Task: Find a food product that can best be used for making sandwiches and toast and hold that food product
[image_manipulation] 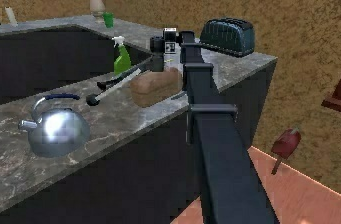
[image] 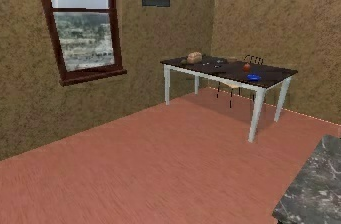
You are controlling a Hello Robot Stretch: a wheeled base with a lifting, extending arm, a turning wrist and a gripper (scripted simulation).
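A brown loaf-shaped piece of bread [image_manipulation: 154, 84] lies on the marble counter [image_manipulation: 18, 165], beside the sink. My arm [image_manipulation: 214, 140] rises over the counter as a dark bar, with the white marked squares [image_manipulation: 168, 42] at its far end. The gripper [image_manipulation: 128, 78] reaches left from them, its thin fingers [image_manipulation: 110, 90] lying close by the bread. I cannot tell whether it holds anything, as the loaf rests on the counter at its far end. In the forward view a small tan loaf-like thing [image: 194, 57] sits on a dark-topped table [image: 278, 72].
On the counter stand a metal kettle [image_manipulation: 58, 128], a green spray bottle [image_manipulation: 124, 54] by the sink [image_manipulation: 38, 60] and a dark toaster [image_manipulation: 228, 36]. A red object [image_manipulation: 287, 146] stands on the floor. Ahead are open wooden floor [image: 148, 160], a window [image: 83, 38] and a counter corner [image: 323, 190].
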